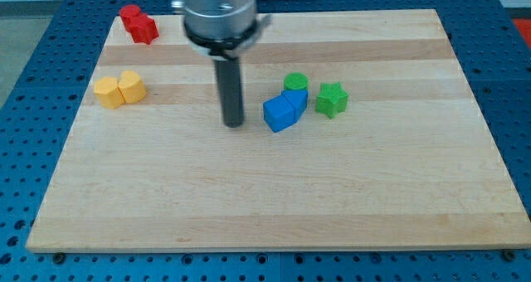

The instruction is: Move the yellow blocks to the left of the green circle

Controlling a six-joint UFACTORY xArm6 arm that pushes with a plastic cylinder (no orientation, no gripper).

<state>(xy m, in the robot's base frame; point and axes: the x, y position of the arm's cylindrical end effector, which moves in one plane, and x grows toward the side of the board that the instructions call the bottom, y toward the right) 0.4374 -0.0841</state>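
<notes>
Two yellow blocks touch each other near the board's left edge: an orange-yellow one (107, 92) and a lighter yellow one (132, 86) on its right. The green circle (295, 84) stands right of the board's middle, touching two blue blocks (280, 113) (295, 99) below it. My tip (234, 123) rests on the board between the yellow pair and the blue blocks, just left of the front blue block and apart from it. The rod hangs from a grey cylinder at the view's top.
A green star block (332, 99) sits right of the green circle. Two red blocks (138, 24) lie at the board's top left corner. The wooden board (265, 207) lies on a blue perforated table.
</notes>
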